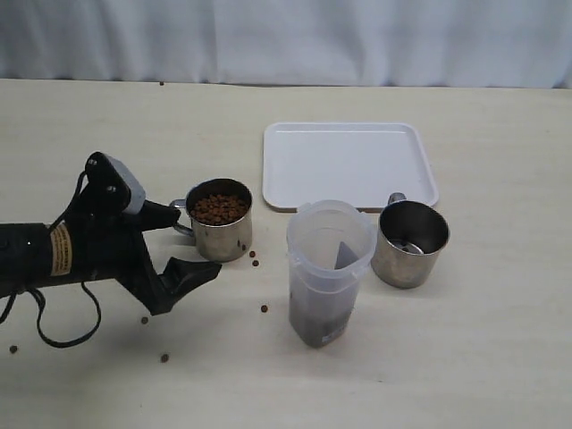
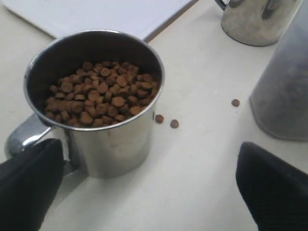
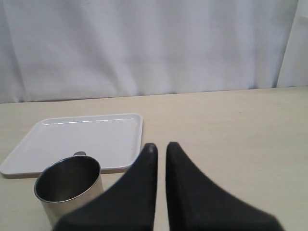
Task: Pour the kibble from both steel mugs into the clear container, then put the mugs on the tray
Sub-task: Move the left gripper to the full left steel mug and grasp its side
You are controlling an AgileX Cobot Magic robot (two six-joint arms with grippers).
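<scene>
A yellowish label point(image 1: 60, 248) sits on the left arm behind the left claw point(image 1: 195, 243), its print too small to read. The clear container point(image 1: 329, 268) shows a small grey patch on its wall, and no writing on it can be made out.

The left claw is spread wide and grips nothing. The full steel mug point(image 1: 220, 231) stands on the table between its fingers point(image 2: 29, 185), closer to one of them. Its loop handle point(image 2: 24, 137) is just beside that finger; whether they touch cannot be told. Kibble point(image 2: 96, 94) fills this mug to a little below the rim. Past the claw's other finger the clear container stands upright, with a dark layer of pellets at its bottom. Loose pellets point(image 1: 264, 308) lie scattered on the table around the claw. The empty steel mug point(image 1: 409, 243) stands just beyond the container, on its side away from the left claw. The tray point(image 1: 349, 165) lies farther out, behind both mugs, and is bare.

The right claw point(image 3: 161, 149) has its fingers pressed nearly together, with only a slim gap, and holds nothing. The empty steel mug is near its tips, off to one side, with the tray just beyond.

The table point(image 1: 483, 357) is pale cream, and a white curtain point(image 1: 286, 40) hangs in folds along its far edge.
</scene>
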